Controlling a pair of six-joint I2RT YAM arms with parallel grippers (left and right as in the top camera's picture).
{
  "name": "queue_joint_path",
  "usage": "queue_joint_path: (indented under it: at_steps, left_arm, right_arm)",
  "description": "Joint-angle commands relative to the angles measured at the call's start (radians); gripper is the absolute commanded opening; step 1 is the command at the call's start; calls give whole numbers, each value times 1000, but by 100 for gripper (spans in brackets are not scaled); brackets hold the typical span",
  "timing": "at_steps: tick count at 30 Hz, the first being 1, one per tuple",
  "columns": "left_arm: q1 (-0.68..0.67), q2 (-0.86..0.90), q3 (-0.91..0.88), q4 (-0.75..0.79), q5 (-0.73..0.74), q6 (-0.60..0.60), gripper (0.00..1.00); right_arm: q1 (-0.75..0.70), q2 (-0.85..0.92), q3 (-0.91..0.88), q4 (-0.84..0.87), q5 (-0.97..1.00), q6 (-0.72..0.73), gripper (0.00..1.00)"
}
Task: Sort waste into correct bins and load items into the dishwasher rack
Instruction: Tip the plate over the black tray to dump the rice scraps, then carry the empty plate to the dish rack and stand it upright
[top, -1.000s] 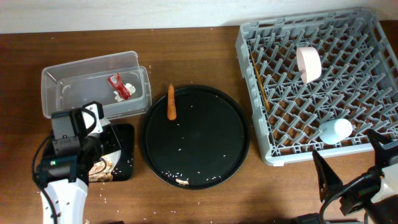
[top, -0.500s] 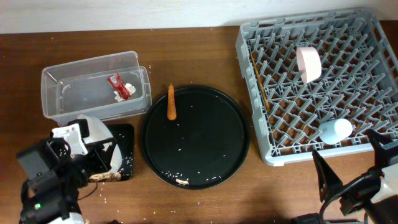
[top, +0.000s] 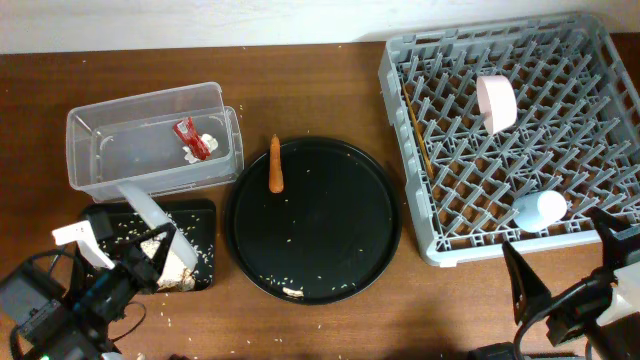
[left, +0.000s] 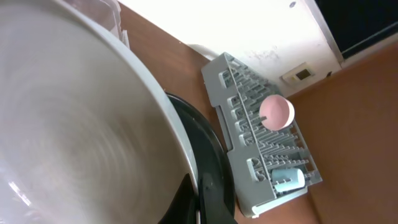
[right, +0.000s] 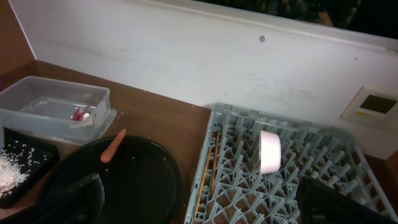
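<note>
My left gripper (top: 132, 264) is shut on the rim of the pale round plate (top: 150, 214), which tilts steeply over the small black tray (top: 203, 212). Beige food scraps (top: 168, 272) lie in that tray. The plate (left: 74, 124) fills the left part of the left wrist view. The clear tub (top: 150, 150) holds the red wrapper (top: 187, 138) and white tissue (top: 208, 141). The carrot (top: 276, 165) lies on the round black tray (top: 315, 225). The grey rack (top: 520, 140) holds the pink bowl (top: 496, 102), blue cup (top: 540, 208) and chopsticks (top: 418, 135). My right gripper (right: 205, 211) is open and empty, near the rack's front.
Crumbs are scattered on the round black tray and on the table near the small black tray. A white wall (right: 186, 56) runs behind the table. The rack stands close to the right of the round tray.
My left arm has drawn back toward the front left and tipped the plate more steeply. The scraps now lie in the small black tray. The right arm has not moved.
</note>
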Motion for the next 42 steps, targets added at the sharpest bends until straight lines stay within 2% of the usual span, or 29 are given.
queue_joint_path:
  at_steps: [1,3,7,9,13,17,20,23,26,28,33,35,36,37,38,39,42]
  left_arm:
    - [143,-8,-4,-69,172,121,0]
    - [204,-8,-4,-123,195,187,0]
    - [177,-8,-4,-128,180,186,0]
    - [6,-8,26,-139,81,162,0]
    - [-383,-8,200,-108,-375,-39,0]
    - [-815,33,224,128,-724,-296,0]
    - [-1087,254,271,311,-861,-362,0]
    - [-1199,632,536,343,-848,-346,0]
    - [-1238,825,710,418,-813,-347,0]
    - [-1239,910,760,500,-738,-385,0]
    - [-1265,939,772,613,-740,-406,0]
    - [-1291,947,772,729,-732,-487,0]
    - [-1295,964,772,816,-676,-555,0]
    - [-1296,995,772,912,-602,-635,0]
    - [-1299,1049,772,1084,-474,-760,0]
    - [-1308,1091,772,1197,-425,-851,0]
    - [-1372,1199,772,1466,-383,-1063,0]
  right_arm:
    - [5,4,0,2,10,-6,98]
    - [5,4,0,2,10,-6,98]
    - [5,5,0,2,9,-6,98]
    - [5,5,0,2,10,-6,98]
    - [5,4,0,2,10,-6,98]
    - [5,4,0,2,10,-6,98]
    - [5,5,0,3,10,-6,98]
    - [5,5,0,2,10,-6,98]
    - [5,5,0,2,10,-6,98]
    - [5,4,0,2,9,-6,98]
    - [5,4,0,2,10,-6,98]
    - [5,5,0,2,10,-6,98]
    - [5,4,0,2,10,-6,98]
    - [5,4,0,2,10,-6,98]
    - [5,5,0,2,10,-6,98]
    - [5,4,0,2,10,-6,98]
    - [5,5,0,2,10,-6,98]
